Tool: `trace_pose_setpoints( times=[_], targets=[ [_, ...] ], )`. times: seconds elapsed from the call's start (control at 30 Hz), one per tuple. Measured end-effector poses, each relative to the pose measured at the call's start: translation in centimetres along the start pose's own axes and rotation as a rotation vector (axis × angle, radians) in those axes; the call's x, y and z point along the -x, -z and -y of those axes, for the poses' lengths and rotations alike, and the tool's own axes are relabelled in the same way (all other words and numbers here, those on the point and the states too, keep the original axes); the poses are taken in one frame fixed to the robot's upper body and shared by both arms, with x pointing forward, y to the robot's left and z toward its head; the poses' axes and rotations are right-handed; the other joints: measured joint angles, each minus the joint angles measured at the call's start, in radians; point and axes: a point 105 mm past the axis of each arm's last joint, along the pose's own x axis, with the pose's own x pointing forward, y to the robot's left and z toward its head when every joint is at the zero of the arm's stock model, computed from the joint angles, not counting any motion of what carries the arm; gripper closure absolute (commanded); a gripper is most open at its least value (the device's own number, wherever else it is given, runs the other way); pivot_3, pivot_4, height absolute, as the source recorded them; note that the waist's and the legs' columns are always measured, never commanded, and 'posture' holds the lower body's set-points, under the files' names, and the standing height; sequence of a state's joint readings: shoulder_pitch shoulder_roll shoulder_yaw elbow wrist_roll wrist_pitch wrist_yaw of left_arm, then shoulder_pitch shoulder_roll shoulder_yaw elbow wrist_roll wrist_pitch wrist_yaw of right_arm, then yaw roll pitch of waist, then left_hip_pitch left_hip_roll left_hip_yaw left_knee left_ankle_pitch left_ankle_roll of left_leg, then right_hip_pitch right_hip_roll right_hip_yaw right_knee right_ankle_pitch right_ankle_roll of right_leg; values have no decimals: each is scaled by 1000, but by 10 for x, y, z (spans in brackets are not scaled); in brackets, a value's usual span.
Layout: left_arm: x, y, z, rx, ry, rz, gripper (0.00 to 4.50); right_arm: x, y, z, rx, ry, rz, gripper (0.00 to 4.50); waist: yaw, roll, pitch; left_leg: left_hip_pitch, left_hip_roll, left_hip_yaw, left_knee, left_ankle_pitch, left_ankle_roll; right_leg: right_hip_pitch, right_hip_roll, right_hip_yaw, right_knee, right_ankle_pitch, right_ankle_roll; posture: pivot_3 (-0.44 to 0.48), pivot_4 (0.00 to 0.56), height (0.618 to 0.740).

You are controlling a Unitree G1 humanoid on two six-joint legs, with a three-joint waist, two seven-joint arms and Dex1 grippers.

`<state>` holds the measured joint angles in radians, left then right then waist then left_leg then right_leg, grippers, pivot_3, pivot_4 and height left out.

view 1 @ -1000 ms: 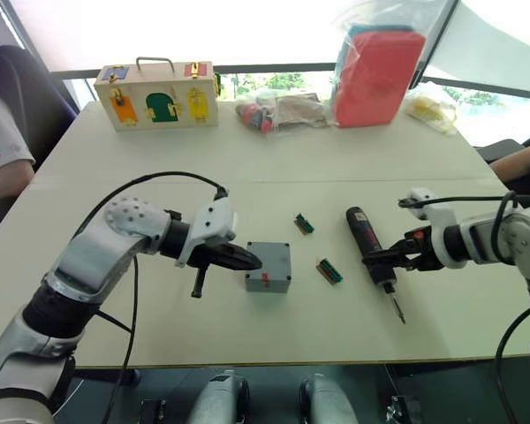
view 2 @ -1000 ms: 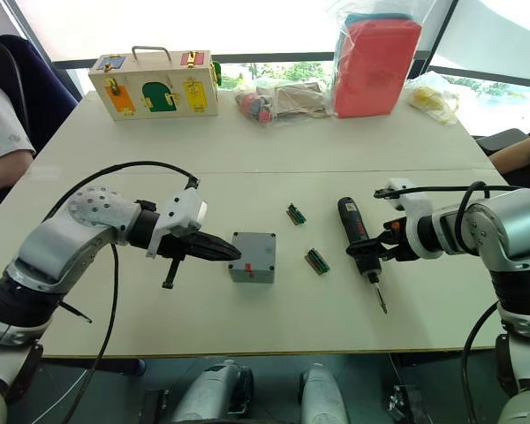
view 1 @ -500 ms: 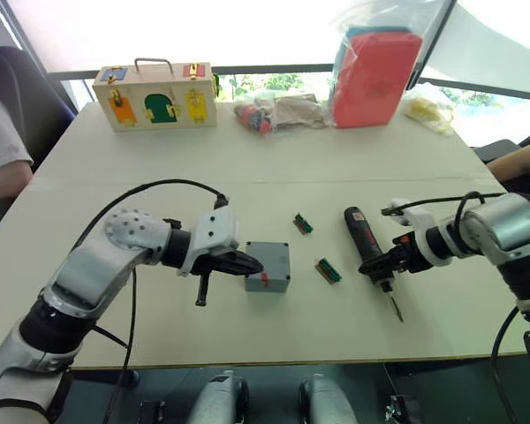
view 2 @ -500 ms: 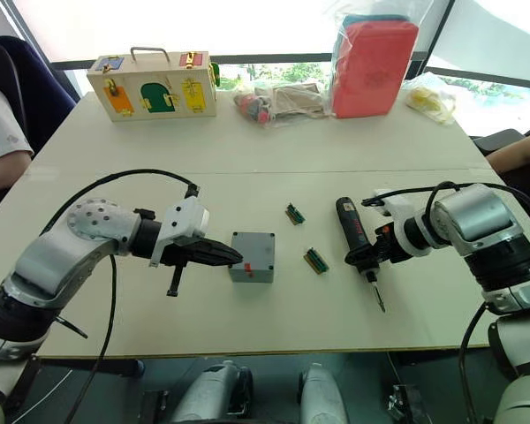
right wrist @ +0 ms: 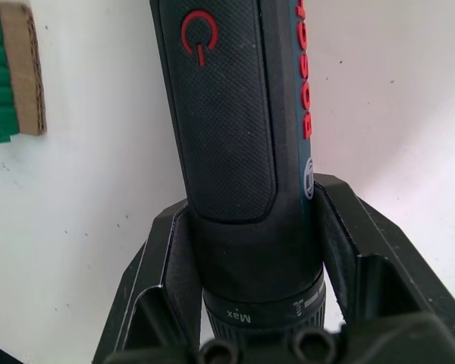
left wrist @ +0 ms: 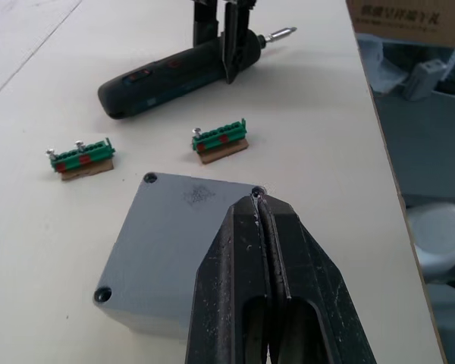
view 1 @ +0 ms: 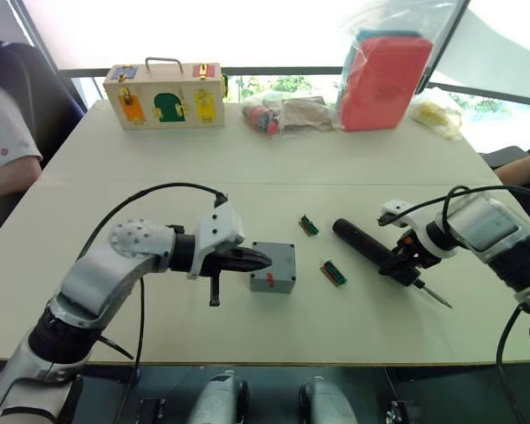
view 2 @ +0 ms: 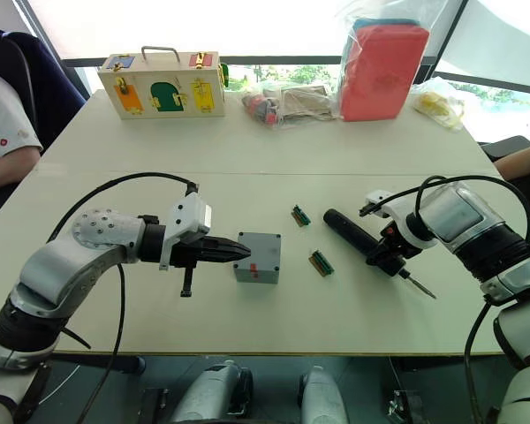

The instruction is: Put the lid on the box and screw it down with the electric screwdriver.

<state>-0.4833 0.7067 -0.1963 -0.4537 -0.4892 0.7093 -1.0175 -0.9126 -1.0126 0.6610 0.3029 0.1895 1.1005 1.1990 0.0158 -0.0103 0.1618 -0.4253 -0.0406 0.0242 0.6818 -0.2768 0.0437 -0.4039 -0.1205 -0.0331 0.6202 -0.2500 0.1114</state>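
Box (view 2: 257, 257): small grey plastic cube, matte, sitting just below centre of the right eye view on the pale table (view 2: 247, 132). Lid (left wrist: 186, 227) already on top, flat grey plate with a dark screw hole at each visible corner; a small red mark on the box's near side.

Left gripper (left wrist: 262, 208): black fingers pressed together to a point, tips held in the air above the lid, clenched with nothing between them.

Electric screwdriver (view 2: 364, 242): slim black cylinder, fine knurled grip, red power symbol and red lettering, thin metal bit pointing toward lower right of the frame. It lies at centre right, tilted diagonally. Right gripper (view 1: 405, 262) grasps it near the bit end, one black finger on each side of the barrel.

Between box and screwdriver: two small green bit holders (left wrist: 80, 156) on brown bases, well apart from each other.

Far edge, top of frame: wooden case (view 2: 164, 82) with coloured latches and a wire handle at upper left; red block in a clear bag (view 2: 382, 58) at upper right.
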Motion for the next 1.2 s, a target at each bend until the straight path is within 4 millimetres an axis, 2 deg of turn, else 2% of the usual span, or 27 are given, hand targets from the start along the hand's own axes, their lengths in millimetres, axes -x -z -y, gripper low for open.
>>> trace_pose_setpoints(
  times=[0.17, 0.23, 0.3, 0.33, 0.4, 0.43, 0.47, 0.53, 0.63, 0.7, 0.83, 0.93, 1.1, 1.2],
  targets=[
    [1, 1, -3, 9, -2, 6, 4500, 6, -8, 23, -69, 67, 59, 2806, -3, 2, 1, -1, -2, 2, 1, 1, -1, -1, 1, 1, -5, 5, -3, 0, 150, 740],
    [5, 5, -8, 27, -9, 2, 4500, 25, -19, 42, -104, 173, 136, 2806, -3, 10, 6, -7, -3, 5, 0, 4, -5, -4, 1, 2, -3, 7, 0, 0, 150, 740],
    [9, 5, -15, 41, -14, 2, 4500, 44, -34, 48, -111, 213, 263, 2806, -4, 12, 7, -15, -2, 5, -1, 5, -6, -14, 2, 1, 1, 8, 3, 0, 150, 740],
    [12, 3, -19, 55, -13, 12, 4500, 60, -52, 48, -97, 234, 417, 2806, -4, 12, 7, -21, -1, 6, -1, 7, -9, -22, 3, 1, 5, 8, 3, 0, 150, 740],
    [17, 4, -27, 76, -25, 18, 4500, 84, -84, 39, -49, 243, 668, 2806, -9, 13, 8, -21, 1, 7, -3, 8, -11, -25, 4, 0, 9, 6, 6, 0, 150, 740],
    [19, 2, -31, 82, -26, 24, 4500, 101, -107, 28, -48, 237, 908, 2806, -12, 12, 8, -20, 5, 8, -3, 9, -13, -24, 8, -1, 9, 6, 7, 0, 150, 740],
    [20, 1, -34, 85, -26, 26, 4500, 114, -120, 17, -45, 220, 1068, 2806, -13, 12, 8, -20, 5, 7, -4, 10, -14, -24, 8, -1, 10, 6, 7, 0, 150, 740],
    [22, 0, -39, 93, -20, 28, 4500, 132, -133, -12, -74, 134, 1333, 2806, -9, 12, 9, -18, 6, 5, -4, 12, -17, -24, 10, -2, 10, 5, 7, 0, 150, 740],
    [23, 4, -48, 124, -28, 24, 4500, 145, -133, -54, -80, -21, 1515, 2806, -2, 13, 9, -18, 5, 5, -2, 13, -14, -21, 9, -2, 12, 5, 7, 0, 150, 740],
    [20, 9, -51, 148, -31, 17, 4500, 147, -130, -76, -86, -110, 1579, 2806, -1, 13, 9, -17, 2, 4, 0, 9, -4, -19, 7, -2, 12, 6, 8, 0, 150, 740],
    [11, 12, -53, 159, -19, 11, 4500, 135, -125, -110, -107, -226, 1618, 2806, -4, 13, 9, -18, 0, 5, 1, 9, -5, -19, 5, 0, 12, 6, 8, 0, 150, 740],
    [7, 13, -53, 146, -14, -7, 4500, 117, -123, -120, -115, -229, 1575, 2806, -9, 13, 9, -18, 0, 6, 1, 10, -5, -19, 6, 1, 13, 6, 8, 0, 150, 740],
    [-12, 21, -43, 134, 38, -43, 4500, 79, -123, -142, -90, -245, 1498, 2806, -14, 13, 9, -17, 0, 6, 1, 10, -5, -21, 6, 1, 13, 6, 8, 0, 150, 740],
    [-14, 26, -41, 113, 43, -73, 4500, 74, -125, -144, -64, -222, 1505, 2806, -14, 13, 9, -17, 1, 6, 1, 10, -5, -21, 7, 1, 12, 6, 8, 0, 150, 740]
  ],
)
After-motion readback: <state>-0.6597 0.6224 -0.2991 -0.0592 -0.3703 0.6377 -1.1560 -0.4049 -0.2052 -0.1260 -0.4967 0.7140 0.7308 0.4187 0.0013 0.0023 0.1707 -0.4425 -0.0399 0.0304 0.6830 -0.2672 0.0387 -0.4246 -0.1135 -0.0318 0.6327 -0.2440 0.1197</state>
